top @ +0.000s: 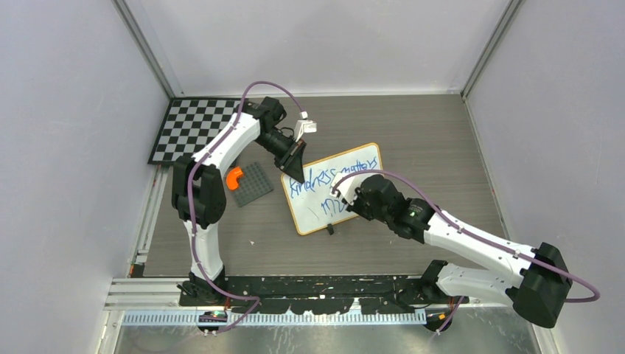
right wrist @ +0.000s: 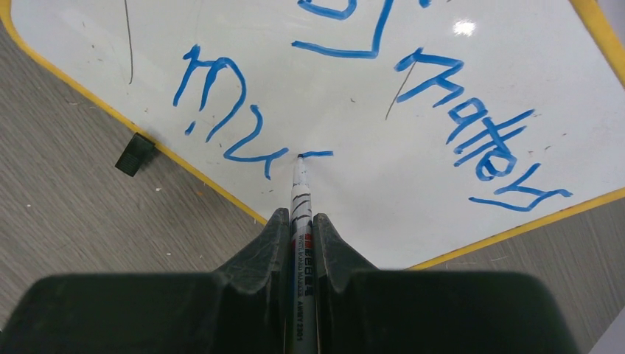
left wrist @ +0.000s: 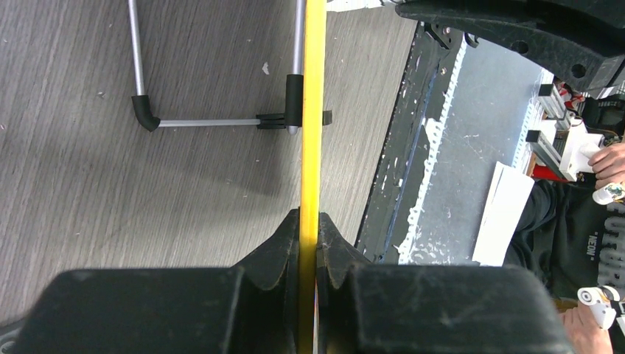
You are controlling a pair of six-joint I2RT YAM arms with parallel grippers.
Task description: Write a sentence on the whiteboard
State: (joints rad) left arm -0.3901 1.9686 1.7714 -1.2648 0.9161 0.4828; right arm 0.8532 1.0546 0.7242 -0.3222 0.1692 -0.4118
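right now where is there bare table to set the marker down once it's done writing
Widest bare table lies between the whiteboard and the right wall. The strip beyond the board, right of the checkerboard, is bare too. Crowded: left of the board, with the studded plate, orange piece and left gripper.

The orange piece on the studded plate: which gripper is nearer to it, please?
Left. The left gripper, clamping the whiteboard, is right of the orange piece; the right gripper, with its marker, lies farther right.
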